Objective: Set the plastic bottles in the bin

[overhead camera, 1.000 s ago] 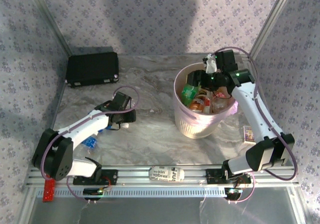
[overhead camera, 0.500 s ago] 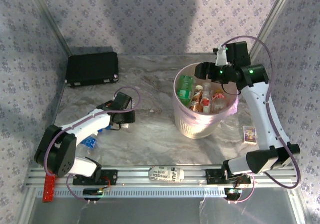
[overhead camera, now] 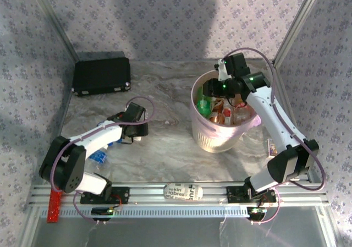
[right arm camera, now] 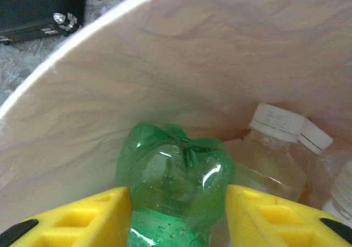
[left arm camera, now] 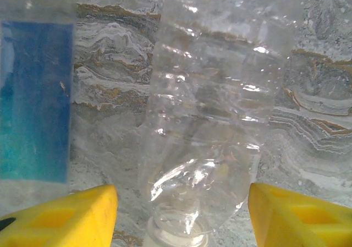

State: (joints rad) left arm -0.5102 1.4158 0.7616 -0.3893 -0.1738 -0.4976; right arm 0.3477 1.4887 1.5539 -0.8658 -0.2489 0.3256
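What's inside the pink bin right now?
Bottles fill the bin: a green bottle, a clear bottle with a white cap, and orange-labelled bottles. The bin's floor and anything beneath them is covered, and the right gripper hides part of the opening.

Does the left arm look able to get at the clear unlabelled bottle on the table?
Probably yes: the left end effector straddles the clear bottle, one finger on each side, nothing between. The blue-labelled bottle lies close beside and might get nudged.

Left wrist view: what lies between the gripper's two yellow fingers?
A clear, unlabelled plastic bottle lies on the marble table between the left gripper's fingers, as the left wrist view shows.
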